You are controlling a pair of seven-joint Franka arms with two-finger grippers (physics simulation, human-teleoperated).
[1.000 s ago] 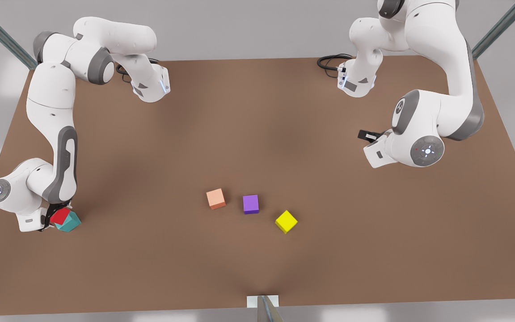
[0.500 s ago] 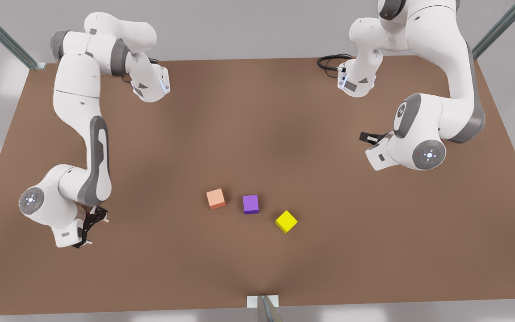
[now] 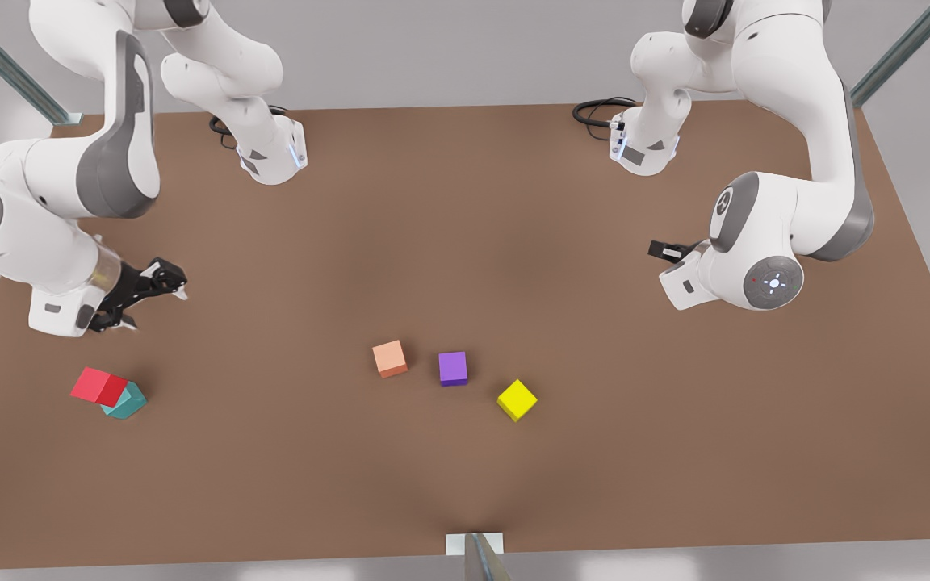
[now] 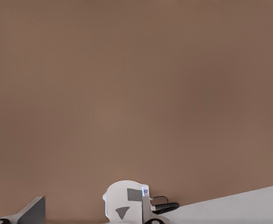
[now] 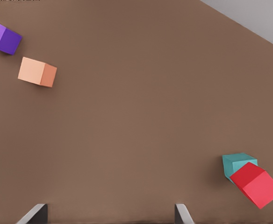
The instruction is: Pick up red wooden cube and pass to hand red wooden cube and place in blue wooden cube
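The red wooden cube [image 3: 97, 386] lies tilted, leaning on the teal blue wooden cube [image 3: 127, 401] near the front view's left table edge, with nothing holding it. The right wrist view shows the same red cube [image 5: 257, 185] touching the blue cube [image 5: 236, 163]. The hand, my right gripper [image 3: 154, 305], hangs open above and behind them, its white-tipped fingers splayed and well clear. My left gripper [image 3: 662, 249], slim and black, waits at the front view's right with nothing in it. One of its fingers [image 4: 33, 210] sits far off centre in the left wrist view.
A salmon cube [image 3: 389, 358], a purple cube [image 3: 453, 368] and a yellow cube [image 3: 517, 399] sit in a row mid-table. Both arm bases [image 3: 271, 157] [image 3: 643, 149], with cables, stand at the back of the brown table [image 3: 465, 242].
My right gripper let go of the red cube, then rose and swung back away from it. The red cube stayed leaning on the blue cube. The left arm barely shifted.
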